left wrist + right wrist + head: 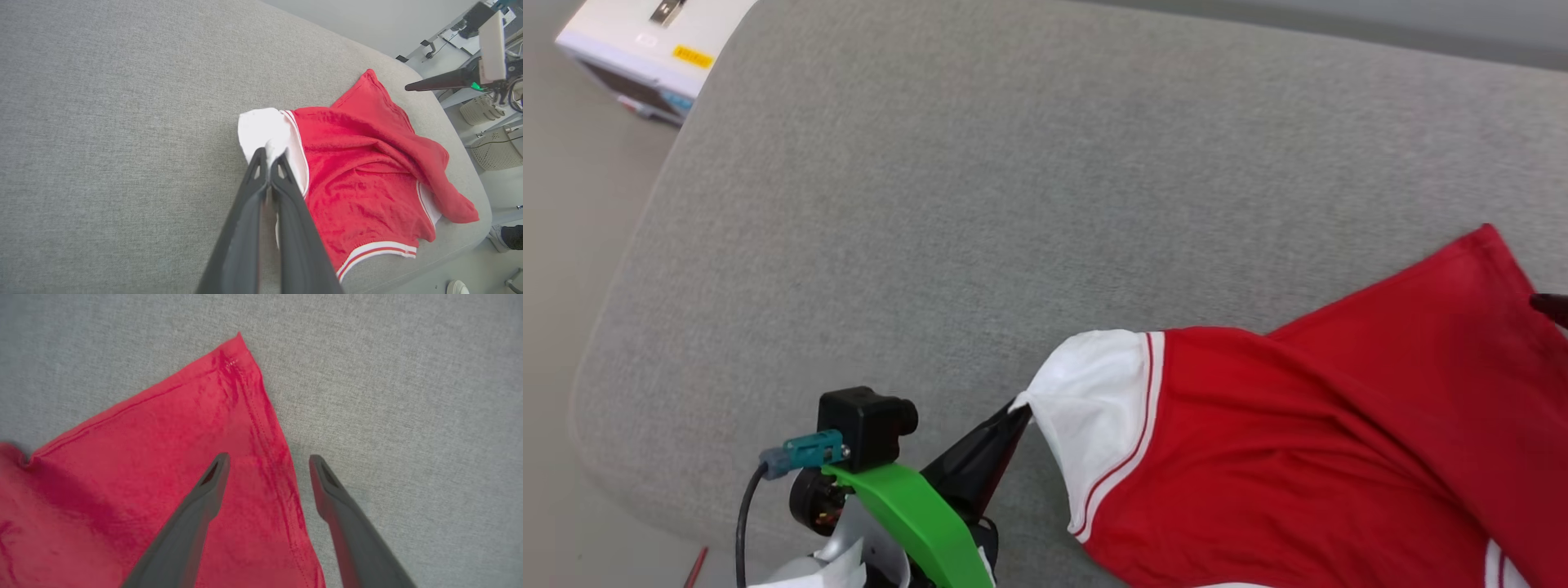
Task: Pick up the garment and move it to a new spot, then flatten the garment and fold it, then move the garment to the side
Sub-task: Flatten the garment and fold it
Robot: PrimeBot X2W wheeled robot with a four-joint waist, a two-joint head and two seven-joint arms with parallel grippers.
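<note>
The garment (1323, 433) is a red shirt with white, red-striped sleeves, lying rumpled on the grey cushion at the lower right of the head view. My left gripper (1017, 412) is shut on the tip of its white sleeve (265, 130), which is pulled out to the left; in the left wrist view the gripper (271, 157) pinches that white cloth between its fingers. My right gripper (269, 463) stands open above a red hem corner (237, 359) of the garment, one finger (212, 482) over the cloth and the other over bare cushion. Its dark fingertip (1553, 307) shows at the right edge.
The grey cushion (1013, 204) spreads wide and bare to the left and back. A white box (645, 49) sits on the floor past its far left corner. Desks, cables and baskets (486, 110) stand beyond the cushion's right end.
</note>
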